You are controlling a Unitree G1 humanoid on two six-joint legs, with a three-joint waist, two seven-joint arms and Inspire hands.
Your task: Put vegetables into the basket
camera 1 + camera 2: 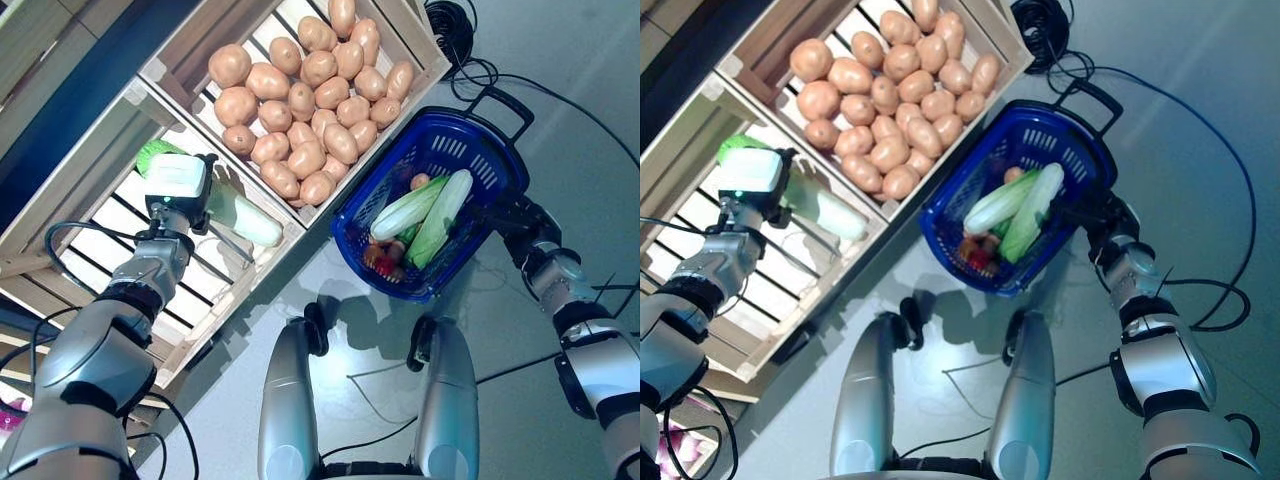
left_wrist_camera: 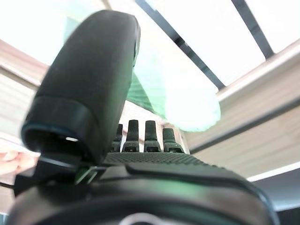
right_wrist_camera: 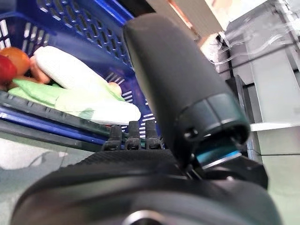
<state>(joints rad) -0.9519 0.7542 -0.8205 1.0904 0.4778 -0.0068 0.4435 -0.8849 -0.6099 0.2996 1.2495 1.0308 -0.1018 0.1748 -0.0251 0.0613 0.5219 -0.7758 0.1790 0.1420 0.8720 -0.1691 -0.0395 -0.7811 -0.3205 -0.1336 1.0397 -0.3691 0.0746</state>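
Bright overhead light, blurred wrist close-ups

We look down on a smooth grey floor [image 1: 520, 330] with a soft sheen and pale streaks of reflected light. Along one side stands a light wooden slatted rack [image 1: 90, 200] with dividers forming compartments, its pale boards spaced over dark gaps. Beyond it runs a dark blue strip [image 1: 60, 110] beside another wooden panel [image 1: 25, 35]

Shop-like produce stand: wooden crates [image 1: 130, 130] of potatoes [image 1: 310, 95], shopping basket [image 1: 480, 150].
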